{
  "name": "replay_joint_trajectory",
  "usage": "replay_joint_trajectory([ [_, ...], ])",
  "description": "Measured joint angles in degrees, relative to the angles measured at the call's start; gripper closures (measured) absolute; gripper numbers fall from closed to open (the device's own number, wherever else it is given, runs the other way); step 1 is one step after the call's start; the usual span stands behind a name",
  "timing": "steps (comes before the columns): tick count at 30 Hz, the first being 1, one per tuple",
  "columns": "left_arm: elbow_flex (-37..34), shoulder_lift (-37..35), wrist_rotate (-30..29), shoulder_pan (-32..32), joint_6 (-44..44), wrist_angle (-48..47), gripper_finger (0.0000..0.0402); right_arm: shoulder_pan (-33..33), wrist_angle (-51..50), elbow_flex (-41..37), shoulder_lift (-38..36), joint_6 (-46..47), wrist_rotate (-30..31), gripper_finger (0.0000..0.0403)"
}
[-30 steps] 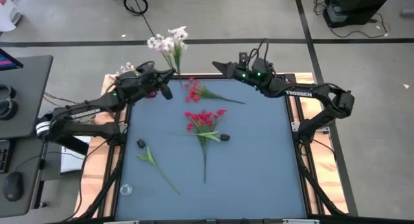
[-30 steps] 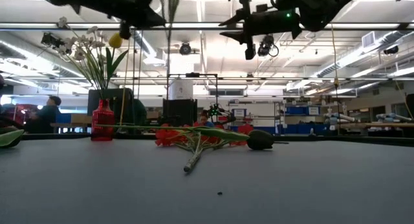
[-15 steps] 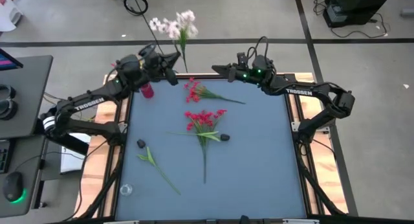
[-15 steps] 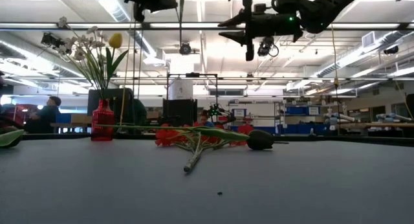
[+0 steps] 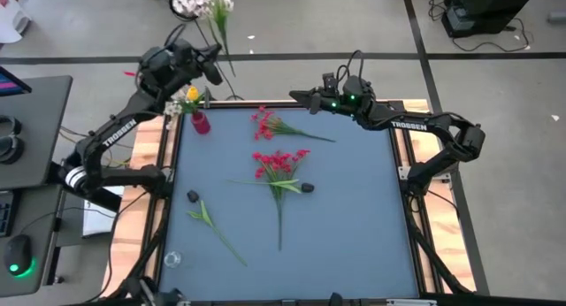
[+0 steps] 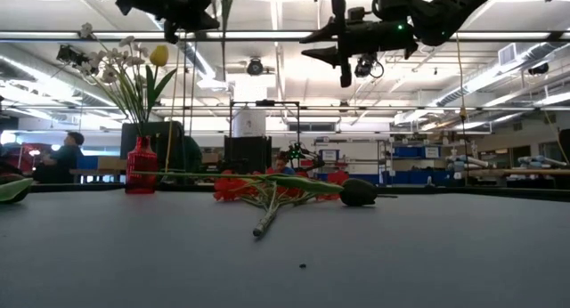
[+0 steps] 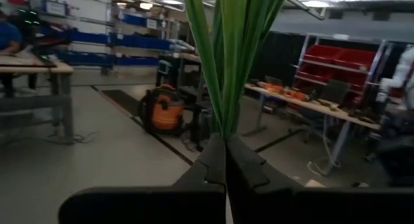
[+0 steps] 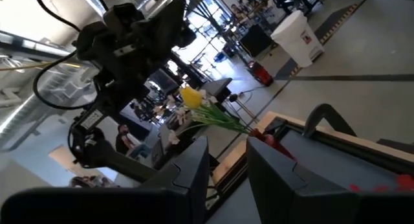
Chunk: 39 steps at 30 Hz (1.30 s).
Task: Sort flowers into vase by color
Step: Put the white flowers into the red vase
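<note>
My left gripper (image 5: 215,65) is raised beyond the table's far left corner, shut on a white-blossomed flower sprig (image 5: 202,2) that stands up from it. A red vase (image 5: 201,122) at that corner holds a yellow flower (image 5: 191,95) and white ones. Two red flower bunches (image 5: 265,122) (image 5: 280,163) and a green sprig (image 5: 209,219) lie flat on the blue table top. My right gripper (image 5: 294,96) hovers open over the far edge, with nothing between its fingers. My left gripper pinches the sprig's bundled green stems and leaves (image 7: 226,130) between its two fingers. The fingers come at it about level and lie across the stems. The sprig stands upright, lifted clear of the table and vase, with a short stem end (image 6: 223,10) below the fingers.
Two small dark objects (image 5: 193,196) (image 5: 307,187) lie on the table. A small clear object (image 5: 172,258) sits near the left front corner. Wooden rails (image 5: 403,147) border the table's sides. A desk (image 5: 26,129) stands to the left.
My left gripper has swung up and toward the far left, from beside the vase to beyond the table's far left corner, carrying the white sprig upright. The vase with its yellow and white flowers now shows uncovered. My right gripper has rolled slightly in place.
</note>
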Motion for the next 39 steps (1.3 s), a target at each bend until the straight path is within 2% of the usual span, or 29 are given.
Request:
replay_joint_trajectory([
  [7, -0.8, 0.0, 2.8, 9.1, 0.0, 0.2, 0.0401, -0.5, -2.1, 0.0, 0.0, -1.7, 1.9, 0.0290],
  [11, -5.6, 0.0, 3.1, 14.0, -3.0, -1.2, 0.0401, -0.7, -4.1, 0.0, 0.0, -2.8, 2.5, 0.0290],
  [15, -10.4, 0.0, 4.7, 16.7, -6.0, 0.1, 0.0401, -0.8, -4.5, 0.0, 0.0, -2.9, 4.6, 0.0290],
  [19, -10.8, -0.1, 5.0, 18.2, -4.7, -0.8, 0.0401, -0.8, -5.0, 0.0, 0.0, -2.5, 4.5, 0.0290],
  [24, -10.8, -0.1, 2.7, 22.6, -2.8, -5.1, 0.0401, -0.8, -7.5, 0.0, 0.0, -2.4, 4.3, 0.0290],
  [30, -10.8, -0.1, -3.3, 23.0, 0.9, -5.0, 0.0401, -0.8, -8.3, 0.0, 0.0, -2.4, 4.5, 0.0290],
  [34, -10.8, -0.1, -4.7, 23.1, 1.5, -5.7, 0.0401, -1.1, -8.9, 0.0, 0.0, -2.4, 4.1, 0.0290],
  [36, -10.8, -0.1, -3.8, 23.1, 2.2, -7.0, 0.0401, -1.3, -9.0, 0.0, 0.0, -2.4, 3.9, 0.0290],
  [39, -10.8, -0.1, 1.9, 23.1, 5.1, -9.3, 0.0401, -1.6, -9.0, 0.0, 0.0, -2.4, 3.5, 0.0290],
])
